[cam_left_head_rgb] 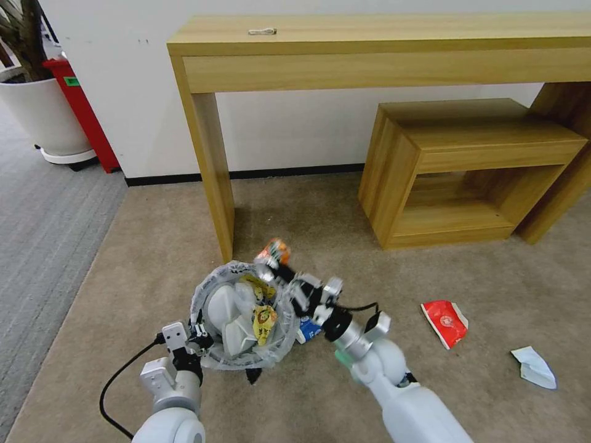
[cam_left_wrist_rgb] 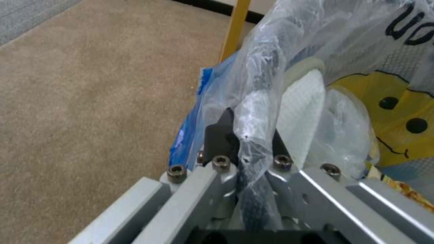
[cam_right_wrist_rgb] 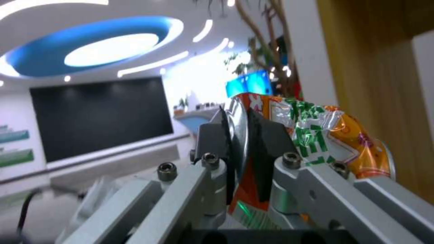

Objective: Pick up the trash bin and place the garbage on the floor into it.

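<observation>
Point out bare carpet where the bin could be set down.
Free: beige carpet between grey carpet and desk leg. Crowded: around the trash bin, and right, by the red wrapper and pale-blue scrap.

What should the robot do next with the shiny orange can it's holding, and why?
Probably swing the right gripper back over the trash bin and let go. It pinches the orange can just past the rim, while the left gripper holds the bin up by its edge.
</observation>
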Tool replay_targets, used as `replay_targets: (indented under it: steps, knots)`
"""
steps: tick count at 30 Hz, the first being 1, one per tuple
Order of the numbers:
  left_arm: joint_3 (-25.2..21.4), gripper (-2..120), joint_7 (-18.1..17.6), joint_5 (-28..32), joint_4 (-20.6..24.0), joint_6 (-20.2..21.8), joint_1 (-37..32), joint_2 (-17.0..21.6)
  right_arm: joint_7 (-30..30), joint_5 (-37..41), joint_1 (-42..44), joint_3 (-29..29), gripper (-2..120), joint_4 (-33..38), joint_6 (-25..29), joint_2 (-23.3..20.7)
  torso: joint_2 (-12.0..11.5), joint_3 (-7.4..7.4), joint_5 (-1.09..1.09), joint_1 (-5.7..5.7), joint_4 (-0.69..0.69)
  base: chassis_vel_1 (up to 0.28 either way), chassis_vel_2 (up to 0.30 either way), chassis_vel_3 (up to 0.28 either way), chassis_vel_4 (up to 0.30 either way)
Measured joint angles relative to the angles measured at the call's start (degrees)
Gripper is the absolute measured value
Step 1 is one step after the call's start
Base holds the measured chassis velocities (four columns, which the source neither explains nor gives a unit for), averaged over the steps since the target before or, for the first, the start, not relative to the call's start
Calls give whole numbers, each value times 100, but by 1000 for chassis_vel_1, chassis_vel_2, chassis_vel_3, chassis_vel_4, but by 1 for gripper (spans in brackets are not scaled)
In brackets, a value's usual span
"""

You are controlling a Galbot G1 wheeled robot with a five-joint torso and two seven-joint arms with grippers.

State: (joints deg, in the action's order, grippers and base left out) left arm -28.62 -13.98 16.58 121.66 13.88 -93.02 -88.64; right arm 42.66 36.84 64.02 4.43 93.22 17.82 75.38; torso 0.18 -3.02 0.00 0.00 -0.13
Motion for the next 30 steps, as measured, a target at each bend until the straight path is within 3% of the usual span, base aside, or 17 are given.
replay_targets:
  steps: [8,12,15,24,30]
  knots:
    - [165,1,6,-105,-25,-16,-16,-54,-14,-187,85,-112,8,-196,24,16,0,0,0,0,-1,0,0,0,0]
    - [166,1,8,-109,-20,-16,-3,-52,-7,-222,114,-87,18,-193,24,-12,0,1,0,0,0,0,0,0,0]
    - [152,1,10,-106,1,-16,0,-40,15,-261,125,-32,36,-191,15,-37,0,0,0,0,-1,0,0,0,0]
    - [-27,1,15,62,94,-8,5,40,-21,-326,156,96,63,-183,17,-47,0,0,0,0,0,0,0,0,0]
    - [-709,1,-139,692,242,216,175,347,-982,-238,331,628,90,234,-186,-135,0,0,-2,0,0,0,0,0,0]
